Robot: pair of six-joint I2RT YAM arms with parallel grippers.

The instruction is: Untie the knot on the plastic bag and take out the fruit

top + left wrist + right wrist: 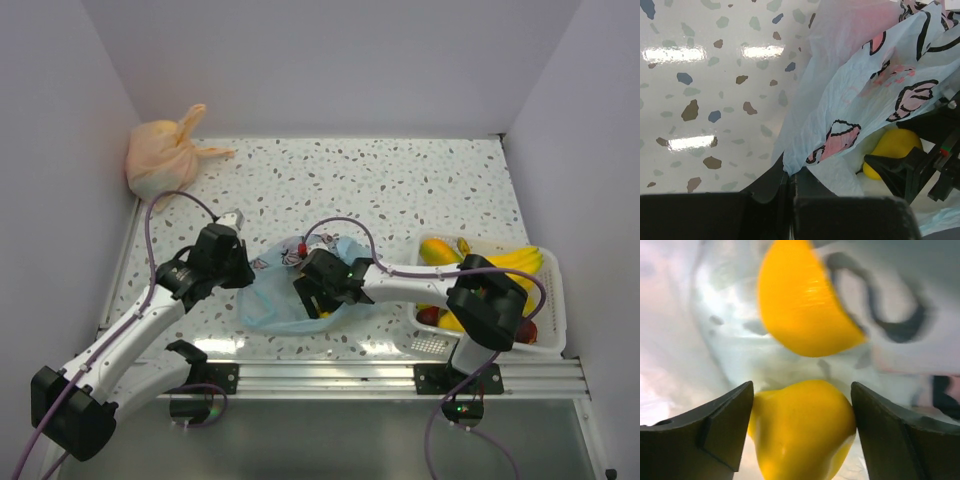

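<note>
The plastic bag (275,300) lies crumpled at the middle of the desk (400,190), toward the near edge. The left gripper (790,175) is clamped on the bag's left rim, a fold of thin blue film pinched between its fingers. The right gripper (801,387) reaches inside the bag, its fingers closing in on both sides of a yellow fruit (805,440); a second yellow fruit (805,305) sits just beyond it. An orange bag (158,160) rests in the far left corner, a white basket (556,310) of fruit in the near right corner
</note>
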